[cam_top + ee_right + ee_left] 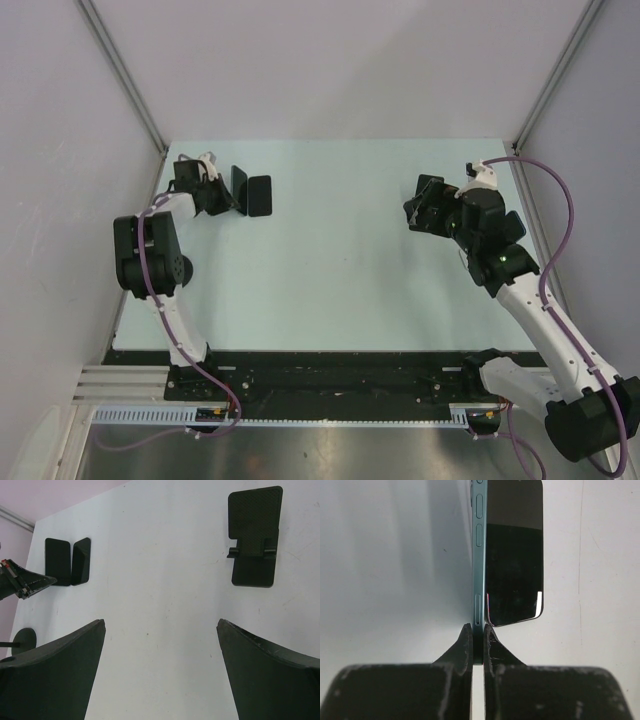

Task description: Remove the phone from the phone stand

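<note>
Hovering over the counter [340, 270] at 2 o'clock, the right end effector [161, 625] is released, its fingers spread wide. The phone stand [252, 540] sits on the counter at 1 o'clock in the right wrist view. At 10 o'clock on the counter, well apart from the stand, the left end effector [477, 632] is clenched on the phone [478, 570], gripping its teal edge.

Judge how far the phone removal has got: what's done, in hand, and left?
Done: the phone stand is empty, the phone far from it. In hand: the left hand is shut on the phone, holding it edge-on; the right hand is open, holding nothing. Left: probably only laying the phone down and letting go.
</note>
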Controlling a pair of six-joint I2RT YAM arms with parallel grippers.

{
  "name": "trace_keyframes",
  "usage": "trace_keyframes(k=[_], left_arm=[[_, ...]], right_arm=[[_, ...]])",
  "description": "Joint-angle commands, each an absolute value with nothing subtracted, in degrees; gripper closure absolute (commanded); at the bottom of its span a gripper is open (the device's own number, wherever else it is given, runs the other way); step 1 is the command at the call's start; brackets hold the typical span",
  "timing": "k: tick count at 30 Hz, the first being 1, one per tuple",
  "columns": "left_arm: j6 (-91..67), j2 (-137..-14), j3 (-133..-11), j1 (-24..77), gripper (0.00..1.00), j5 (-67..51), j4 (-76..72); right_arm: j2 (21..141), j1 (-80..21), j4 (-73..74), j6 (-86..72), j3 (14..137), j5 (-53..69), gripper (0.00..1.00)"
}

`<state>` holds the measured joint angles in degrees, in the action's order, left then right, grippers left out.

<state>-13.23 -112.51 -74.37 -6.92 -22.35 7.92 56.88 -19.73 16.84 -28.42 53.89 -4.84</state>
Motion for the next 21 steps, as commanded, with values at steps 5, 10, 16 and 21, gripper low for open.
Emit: trace_keyframes(k=[5, 10, 16, 21], left_arm=[[-11.7, -113.6, -76.6, -7.6, 0.86, -22.5, 10.5], [-12.7, -114.4, -78.0, -8.3, 0.74, -18.8, 11.4], [-12.5, -116.5, -80.6, -8.4, 0.71, -17.8, 13.1], [-12.8, -117.6, -82.1, -8.5, 0.64, -16.1, 13.7]], right_arm=[[56.9, -19.2, 15.6, -27.7, 53.8, -3.8, 0.0], [56.4, -19.1, 16.3, -27.6, 53.8, -4.1, 0.0], [55.9, -19.2, 16.3, -27.9, 53.4, -4.1, 0.0], [55.6, -19.1, 16.4, -28.0, 53.3, -4.2, 0.0]])
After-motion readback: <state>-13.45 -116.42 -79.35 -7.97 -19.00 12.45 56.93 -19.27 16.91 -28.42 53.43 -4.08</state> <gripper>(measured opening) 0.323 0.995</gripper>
